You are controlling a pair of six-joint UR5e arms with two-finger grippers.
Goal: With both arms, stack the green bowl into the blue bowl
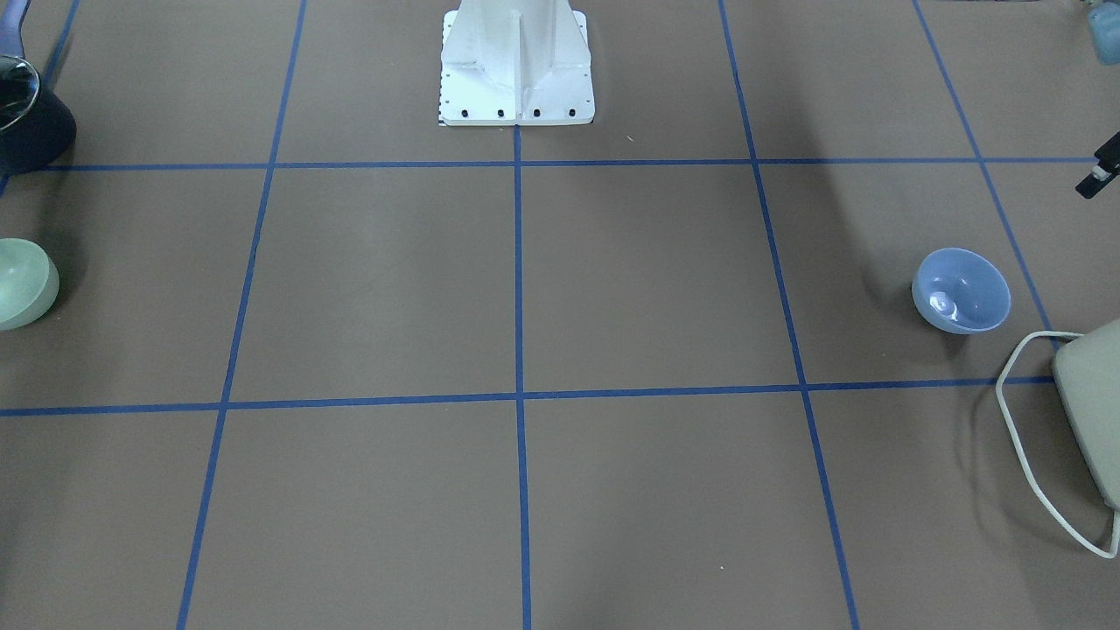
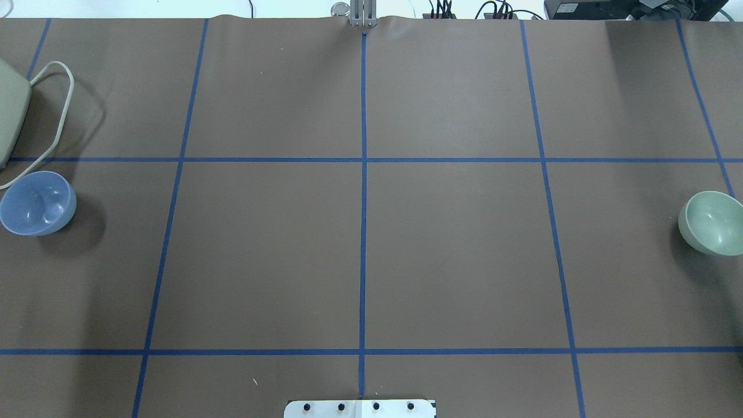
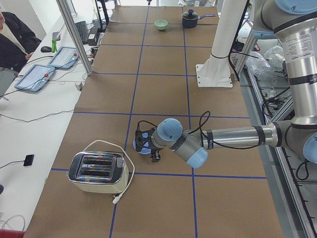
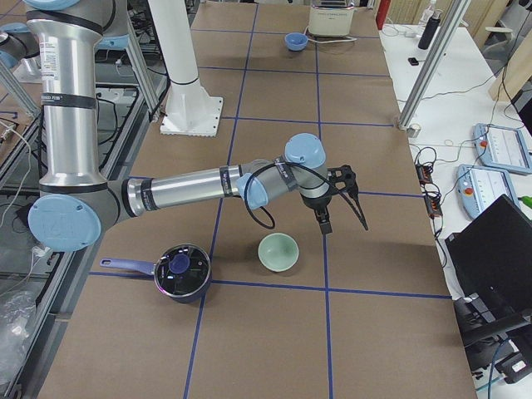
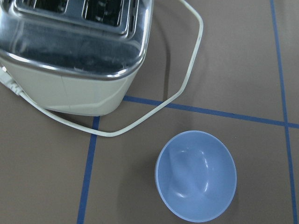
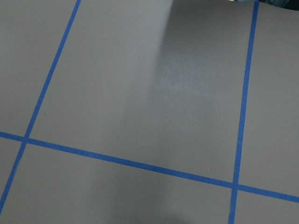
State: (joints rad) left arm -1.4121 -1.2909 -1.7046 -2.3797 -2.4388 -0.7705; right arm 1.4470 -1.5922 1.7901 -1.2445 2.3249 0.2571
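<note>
The blue bowl stands upright at the table's left end, next to a toaster; it also shows in the left wrist view and the front view. The green bowl stands upright at the right end, also in the front view. My left gripper hovers over the blue bowl, seen in the left view and at the right edge of the front view. My right gripper hangs just beyond the green bowl, above the table. Both grippers are open. Both wrist views show no fingers.
A cream and chrome toaster with a looping white cord sits close to the blue bowl. A dark pot with a glass lid stands near the green bowl. The white base pedestal is at the table's robot side.
</note>
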